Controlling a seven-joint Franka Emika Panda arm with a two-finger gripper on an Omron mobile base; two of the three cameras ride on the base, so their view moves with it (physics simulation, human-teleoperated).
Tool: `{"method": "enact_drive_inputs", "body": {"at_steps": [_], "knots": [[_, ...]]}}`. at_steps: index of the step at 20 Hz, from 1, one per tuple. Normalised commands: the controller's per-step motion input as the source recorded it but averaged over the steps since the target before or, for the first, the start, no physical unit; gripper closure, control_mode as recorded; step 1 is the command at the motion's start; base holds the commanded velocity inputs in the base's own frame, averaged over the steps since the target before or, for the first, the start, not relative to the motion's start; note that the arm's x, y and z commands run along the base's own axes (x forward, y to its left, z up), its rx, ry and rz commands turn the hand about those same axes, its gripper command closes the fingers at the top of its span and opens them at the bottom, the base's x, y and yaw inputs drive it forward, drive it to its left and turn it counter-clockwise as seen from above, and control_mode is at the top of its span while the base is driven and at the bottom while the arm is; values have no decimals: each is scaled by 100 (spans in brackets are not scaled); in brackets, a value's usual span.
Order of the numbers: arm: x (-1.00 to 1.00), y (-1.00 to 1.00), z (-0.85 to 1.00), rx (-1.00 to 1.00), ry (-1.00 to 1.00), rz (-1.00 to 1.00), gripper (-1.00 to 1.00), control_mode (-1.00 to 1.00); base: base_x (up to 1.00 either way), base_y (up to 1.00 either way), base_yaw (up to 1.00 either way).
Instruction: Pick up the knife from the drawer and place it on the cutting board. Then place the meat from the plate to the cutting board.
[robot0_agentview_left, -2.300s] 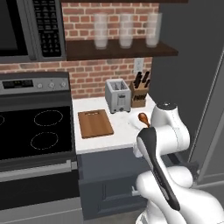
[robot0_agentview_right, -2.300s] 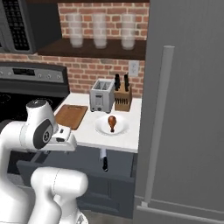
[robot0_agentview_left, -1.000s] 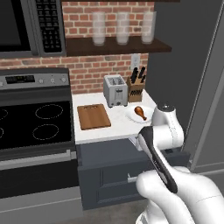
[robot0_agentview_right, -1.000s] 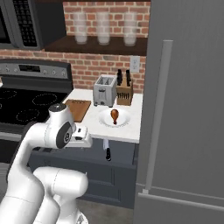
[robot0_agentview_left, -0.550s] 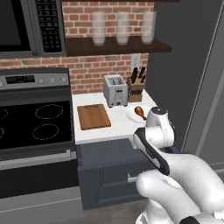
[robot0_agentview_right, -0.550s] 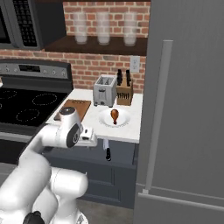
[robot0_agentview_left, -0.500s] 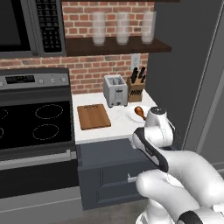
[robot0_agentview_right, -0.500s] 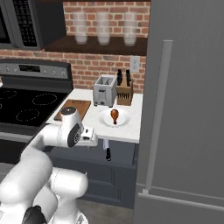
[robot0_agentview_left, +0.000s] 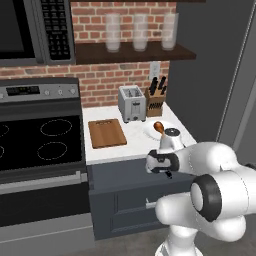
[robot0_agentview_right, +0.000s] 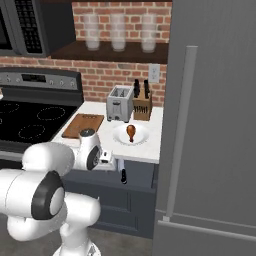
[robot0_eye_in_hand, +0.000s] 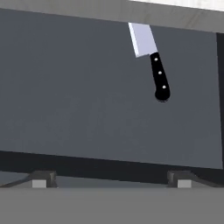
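Left base view: the arm folds low in front of the open drawer (robot0_agentview_left: 125, 200), the gripper (robot0_agentview_left: 159, 164) at the counter's front edge; its finger spread is hard to read from here. On the white counter (robot0_agentview_left: 135, 147) the brown wooden cutting board (robot0_agentview_left: 106, 133) lies flat and bare, left of the white plate (robot0_agentview_left: 152, 131) holding the reddish drumstick (robot0_agentview_left: 159, 127). Right base view: the knife (robot0_agentview_right: 123, 176) shows as a dark handle end poking out from under the counter lip, just right of the gripper (robot0_agentview_right: 107, 159), inside the dark grey drawer (robot0_agentview_right: 137, 175). Hand view: the fingertips (robot0_eye_in_hand: 40, 179) stand far apart with nothing between them, jaws fully wide. The knife (robot0_eye_in_hand: 153, 61) lies flat on the smooth matte drawer floor (robot0_eye_in_hand: 87, 96), ahead and to the right, well apart from the tips; its long axis runs nearly straight away from the camera, black riveted handle nearest, pale steel blade slipping under the counter edge. Judgement: the reach needs a shift rightward and forward, closing across the handle.
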Motion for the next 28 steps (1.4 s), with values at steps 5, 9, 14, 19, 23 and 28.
{"method": "enact_drive_inputs", "body": {"at_steps": [5, 9, 14, 19, 23, 28], "knots": [[10, 0, -56, 0, 0, 0, -100, -100, 0, 0, 0], [15, 0, -48, 0, 0, 0, -100, -100, 0, 0, 0], [-11, 0, -32, 0, 3, 0, -100, -100, 0, 0, 0], [-79, 0, -19, 0, 13, 0, -100, -100, 0, 0, 0], [-100, 0, -7, 0, 15, 0, -100, -100, 0, 0, 0], [-100, 0, -2, 0, 24, 0, -100, -100, 0, 0, 0]]}}
